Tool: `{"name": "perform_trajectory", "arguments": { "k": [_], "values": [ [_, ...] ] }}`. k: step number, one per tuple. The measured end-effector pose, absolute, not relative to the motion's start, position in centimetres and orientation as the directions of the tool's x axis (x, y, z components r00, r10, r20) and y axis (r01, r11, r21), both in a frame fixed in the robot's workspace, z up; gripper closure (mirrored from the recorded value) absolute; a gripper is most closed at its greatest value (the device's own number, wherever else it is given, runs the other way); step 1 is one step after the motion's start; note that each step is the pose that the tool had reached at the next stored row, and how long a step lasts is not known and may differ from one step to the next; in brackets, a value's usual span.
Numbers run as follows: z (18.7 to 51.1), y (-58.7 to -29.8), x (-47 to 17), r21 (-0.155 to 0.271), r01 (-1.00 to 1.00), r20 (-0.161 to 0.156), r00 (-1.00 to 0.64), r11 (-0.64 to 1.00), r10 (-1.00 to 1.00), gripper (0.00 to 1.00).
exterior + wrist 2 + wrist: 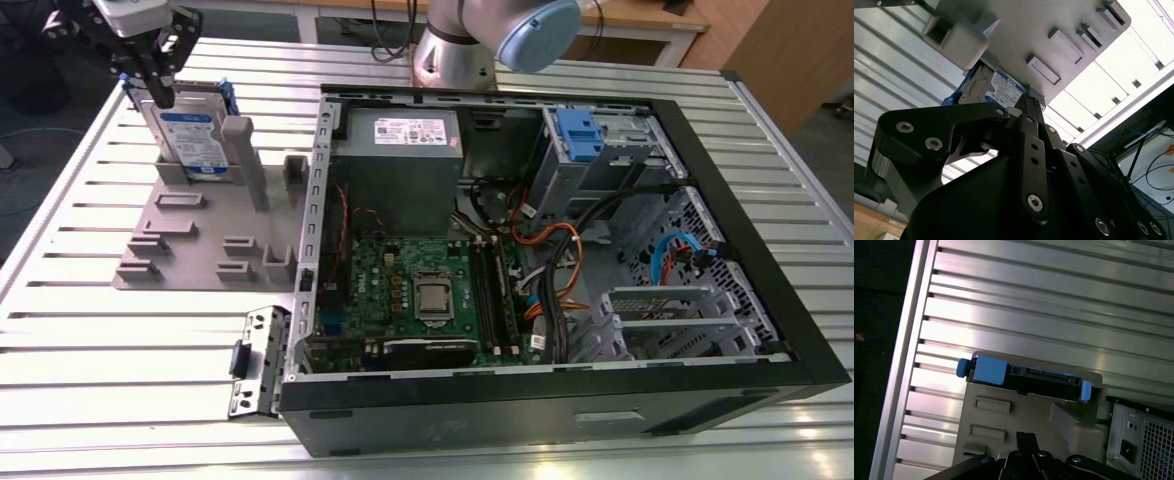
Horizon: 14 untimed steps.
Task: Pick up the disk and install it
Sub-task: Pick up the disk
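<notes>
The disk (198,140) stands on edge in a slot of the grey holder plate (187,245), at the exterior view's far left. It is silver with a white-and-blue label and blue rails. My gripper (162,98) hangs just above its top edge, shut, with nothing between the fingers. In the first wrist view the disk's blue-railed top edge (1024,379) lies beyond the closed fingertips of the gripper (1024,436). In the second wrist view the disk's label (1004,87) shows past the tip of the gripper (1026,102).
An open computer case (747,190) lies on the slatted metal table (80,330) to the exterior view's right of the holder. Inside are a grey power supply (398,165), a green motherboard (414,290), cables, and a drive cage with a blue bracket (577,130).
</notes>
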State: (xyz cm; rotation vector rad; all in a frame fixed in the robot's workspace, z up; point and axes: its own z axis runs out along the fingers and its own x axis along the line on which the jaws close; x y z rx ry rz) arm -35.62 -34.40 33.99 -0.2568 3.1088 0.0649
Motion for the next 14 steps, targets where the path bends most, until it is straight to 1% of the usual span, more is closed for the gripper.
{"name": "perform_trajectory", "arguments": {
  "k": [14],
  "values": [
    [34.0, -34.4, -35.62, 0.04, -0.254, -0.025, -0.967, 0.966, -0.253, 0.9]
  ]
}}
